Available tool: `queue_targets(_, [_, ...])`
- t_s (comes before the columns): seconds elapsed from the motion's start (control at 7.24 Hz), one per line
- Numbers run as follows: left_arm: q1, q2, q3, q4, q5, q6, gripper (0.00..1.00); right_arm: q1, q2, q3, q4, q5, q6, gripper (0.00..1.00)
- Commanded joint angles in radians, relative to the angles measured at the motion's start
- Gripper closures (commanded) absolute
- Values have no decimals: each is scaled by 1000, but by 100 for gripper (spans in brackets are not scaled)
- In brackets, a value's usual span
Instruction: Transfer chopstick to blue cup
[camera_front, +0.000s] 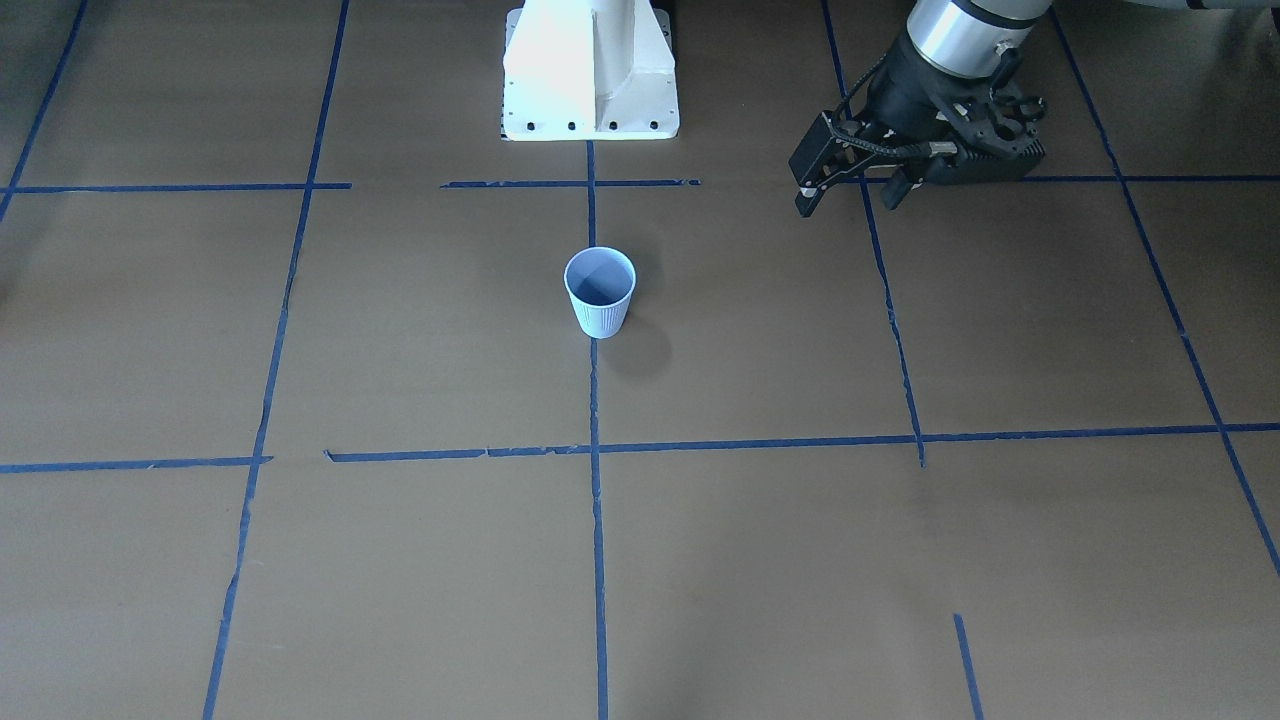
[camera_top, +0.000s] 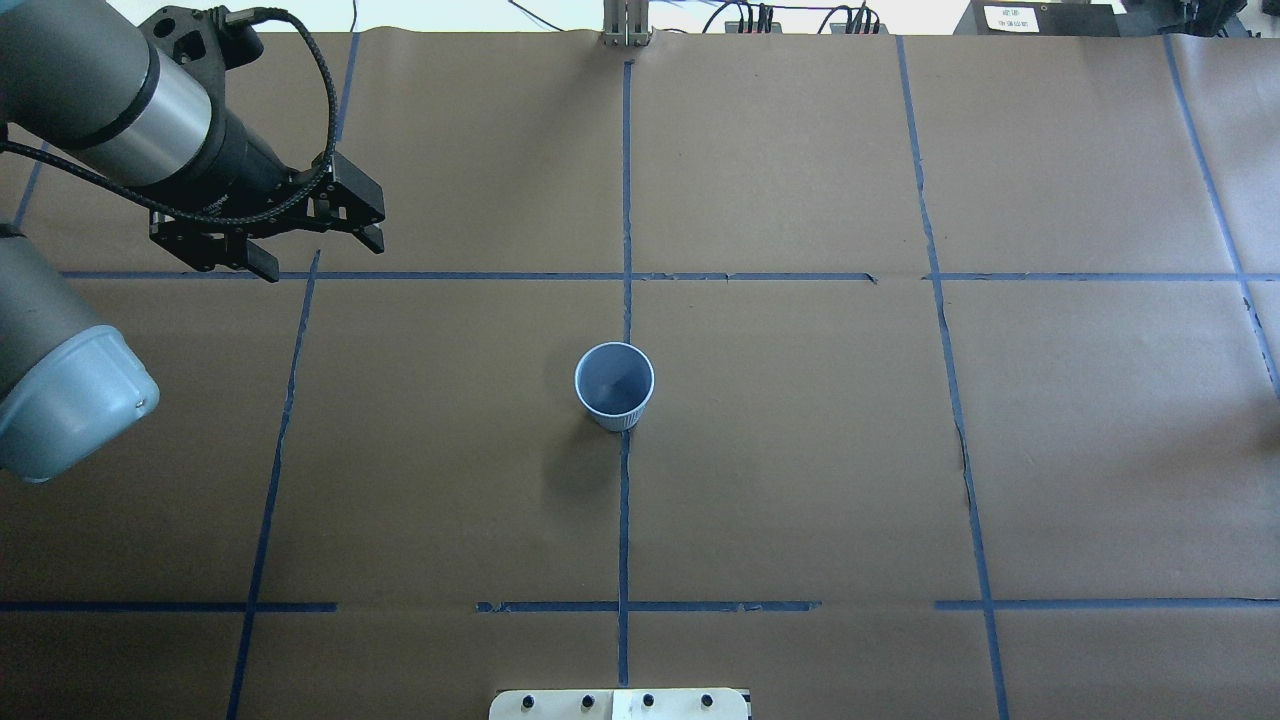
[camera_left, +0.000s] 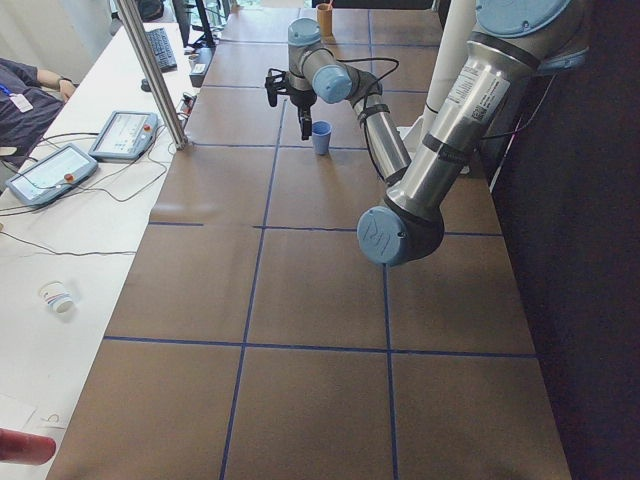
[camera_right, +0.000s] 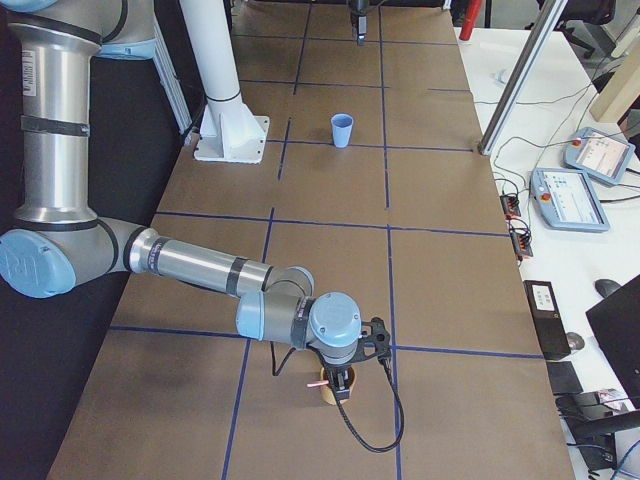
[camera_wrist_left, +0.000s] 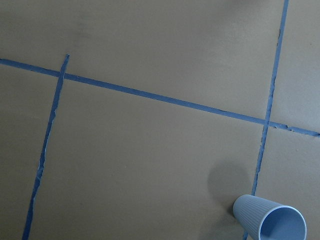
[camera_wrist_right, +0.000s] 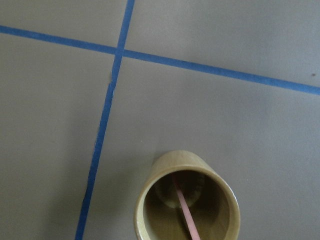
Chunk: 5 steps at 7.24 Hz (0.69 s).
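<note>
The blue cup (camera_front: 600, 292) stands upright and empty at the table's middle; it also shows in the overhead view (camera_top: 614, 385) and at the lower right of the left wrist view (camera_wrist_left: 267, 220). My left gripper (camera_top: 323, 260) is open and empty. It hovers well to the cup's left and farther from my base, and it also shows in the front-facing view (camera_front: 847, 205). A pink chopstick (camera_wrist_right: 186, 212) stands in a tan cup (camera_wrist_right: 145, 200), seen from right above in the right wrist view. My right gripper (camera_right: 335, 385) hangs over that tan cup at the table's far right end. It is open.
Brown paper with blue tape lines (camera_top: 625, 200) covers the table. The white robot base (camera_front: 590, 70) stands at the table's near edge behind the blue cup. Teach pendants (camera_right: 585, 185) and cables lie on the white side table.
</note>
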Motion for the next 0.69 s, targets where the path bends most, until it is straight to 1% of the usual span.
queue_targets(0.0, [-1, 26, -26, -1, 2, 1, 0, -9, -17, 2, -45, -2, -72, 1])
queue_targets(0.14, [-1, 26, -29, 0, 2, 1, 0, -3, -12, 2, -100, -3, -117, 2])
queue_targets(0.28, [1, 28, -28, -1, 2, 1, 0, -6, -7, 1, -123, -20, -155, 4])
queue_targets(0.55, [1, 28, -37, -1, 2, 1, 0, -17, 2, -1, -129, -38, -160, 10])
